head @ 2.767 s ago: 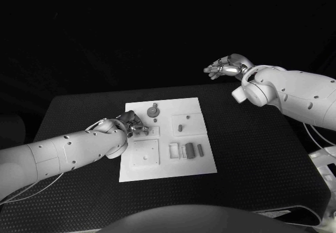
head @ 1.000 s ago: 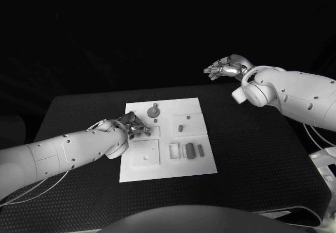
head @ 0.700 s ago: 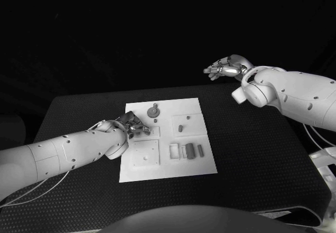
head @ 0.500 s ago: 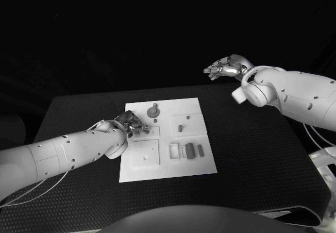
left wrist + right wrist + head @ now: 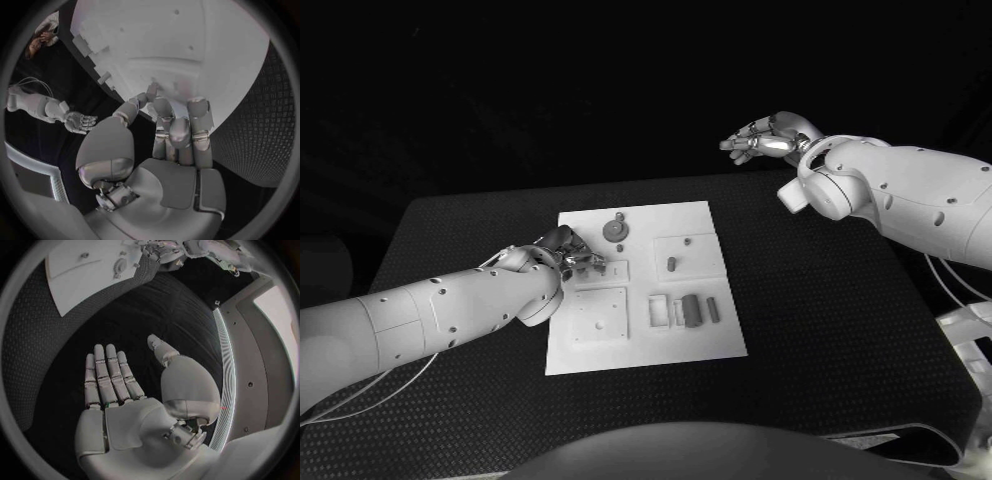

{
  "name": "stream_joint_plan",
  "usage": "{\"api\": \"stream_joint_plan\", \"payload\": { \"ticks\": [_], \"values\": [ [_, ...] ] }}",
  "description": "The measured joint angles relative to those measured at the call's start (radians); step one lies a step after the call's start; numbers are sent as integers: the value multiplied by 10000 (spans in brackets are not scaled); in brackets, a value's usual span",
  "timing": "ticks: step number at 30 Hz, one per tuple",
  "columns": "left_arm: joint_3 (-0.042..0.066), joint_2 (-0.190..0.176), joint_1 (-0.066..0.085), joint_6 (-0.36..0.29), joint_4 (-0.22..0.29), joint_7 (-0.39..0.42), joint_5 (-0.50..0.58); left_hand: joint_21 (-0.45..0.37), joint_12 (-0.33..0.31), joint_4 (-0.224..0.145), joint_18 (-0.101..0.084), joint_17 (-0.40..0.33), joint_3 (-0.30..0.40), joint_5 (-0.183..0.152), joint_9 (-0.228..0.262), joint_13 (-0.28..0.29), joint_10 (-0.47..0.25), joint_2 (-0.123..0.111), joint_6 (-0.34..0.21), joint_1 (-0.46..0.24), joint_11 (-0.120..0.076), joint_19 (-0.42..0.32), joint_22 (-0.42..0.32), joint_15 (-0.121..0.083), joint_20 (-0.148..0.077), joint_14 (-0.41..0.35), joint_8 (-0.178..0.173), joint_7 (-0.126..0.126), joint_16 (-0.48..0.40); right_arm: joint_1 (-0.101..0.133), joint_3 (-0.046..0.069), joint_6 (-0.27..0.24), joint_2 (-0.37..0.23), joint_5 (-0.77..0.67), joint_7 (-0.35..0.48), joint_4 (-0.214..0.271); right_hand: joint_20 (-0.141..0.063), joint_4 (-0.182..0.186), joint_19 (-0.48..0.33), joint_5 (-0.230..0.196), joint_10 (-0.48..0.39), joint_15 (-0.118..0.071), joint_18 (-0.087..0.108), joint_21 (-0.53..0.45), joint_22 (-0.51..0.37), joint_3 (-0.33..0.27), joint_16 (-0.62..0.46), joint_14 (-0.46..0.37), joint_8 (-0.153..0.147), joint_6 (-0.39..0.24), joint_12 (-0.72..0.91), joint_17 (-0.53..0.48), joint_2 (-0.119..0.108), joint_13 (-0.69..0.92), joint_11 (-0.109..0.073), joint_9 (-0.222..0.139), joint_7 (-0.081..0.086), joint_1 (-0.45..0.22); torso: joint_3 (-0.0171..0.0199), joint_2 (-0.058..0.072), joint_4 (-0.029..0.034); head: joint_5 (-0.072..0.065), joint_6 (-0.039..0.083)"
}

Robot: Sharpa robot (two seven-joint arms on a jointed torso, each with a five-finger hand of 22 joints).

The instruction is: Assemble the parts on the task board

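Looking down from the head camera, the white task board (image 5: 640, 285) sits in the middle of the black table (image 5: 834, 300), with the little grey parts spread across it. Near the far edge there's a round part (image 5: 615, 229), a small peg (image 5: 672, 264) stands in the square block on the right, and a row of upright rectangular parts (image 5: 685, 309) sits toward the near right. A flat square plate (image 5: 599, 314) with a tiny hole lies near the left side.

The left hand (image 5: 565, 257) is down on the board's left edge, fingertips bunched against the surface just beside the small recessed block there. From the left wrist camera its fingers (image 5: 178, 125) press together onto the white board (image 5: 206, 55), but honestly I can't tell whether anything's pinched between them.

The right hand (image 5: 764, 140) hovers up high, well apart from the board, toward the table's far right corner. The right wrist view shows its fingers (image 5: 107, 375) stretched out flat and spread, holding nothing.
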Motion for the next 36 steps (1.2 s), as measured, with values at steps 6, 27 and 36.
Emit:
{"api": "stream_joint_plan", "payload": {
  "ticks": [6, 27, 36],
  "values": [
    [1, 5, 1, 147, 33, -48, -12, 0, 0, -1, 0, 0, 0, -38, -1, -10, 0, 0, -2, 0, 0, 0, 0, 4, 1, 0, 43, -2, 0, 0, 0, 1, 0, 2, 0, 0, 0, 0, 0, 0, 0, -1, 0, 0, 9, 0, -37, 1, 0, 0, 0, -1, 0, 1, 0, -10, 0, 0, -1, 0, 0, -7, -6],
    [15, 1, 19, 451, 81, -319, -420, 39, 0, 28, -1, 12, 31, 159, -6, -17, 0, 1, 17, 1, 0, 21, -3, -25, -17, -7, 39, 17, 0, 0, 0, 2, -7, 6, -1, -1, 0, 0, 0, 0, 0, -1, -1, -40, 26, 0, -37, 1, 0, 0, 0, 7, 0, -7, 0, -9, 0, 0, -1, 0, -2, -19, -22],
    [20, 2, 25, 516, 103, -435, -632, 39, 41, 28, -1, 22, 31, 262, -3, -17, 0, 1, 53, 0, 0, 21, -3, -32, -16, 1, 14, -19, 39, 0, 0, 3, -5, 8, -2, 0, 0, 0, 0, 0, 0, -1, 0, -40, 27, 0, -37, 1, 0, 0, 0, 6, 0, -7, 0, -9, 0, 0, 0, 0, -1, -12, -29]
  ]
}}
